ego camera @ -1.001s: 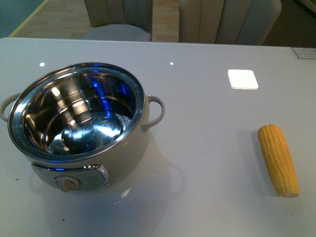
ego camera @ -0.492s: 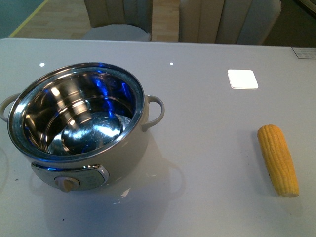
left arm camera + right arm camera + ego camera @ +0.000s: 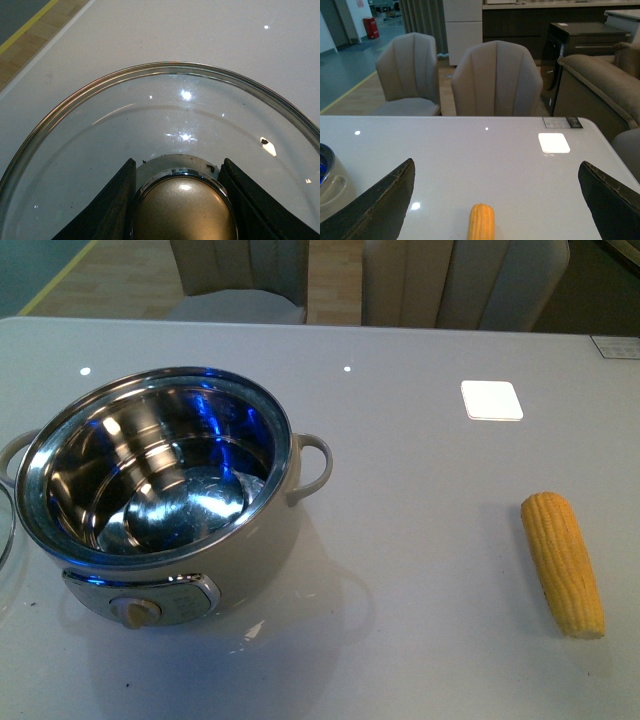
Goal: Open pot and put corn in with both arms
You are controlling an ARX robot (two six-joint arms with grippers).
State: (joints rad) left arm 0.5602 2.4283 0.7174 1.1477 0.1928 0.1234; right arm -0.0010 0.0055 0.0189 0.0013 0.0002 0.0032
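Pot (image 3: 265,545) sits uncovered on the left of the tabletop (image 3: 420,490) with its bowl empty, left jaws clamped on the gold knob (image 3: 182,212) of its glass lid (image 3: 165,120) just left of the pot, corn (image 3: 563,563) lying flat well to the right, right jaws spread wide and holding nothing.

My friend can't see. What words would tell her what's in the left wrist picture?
A clear glass lid with a metal rim fills the picture, and the left gripper clamps its gold knob between two black fingers. The white table shows through the glass, with a bit of wooden floor at one corner.
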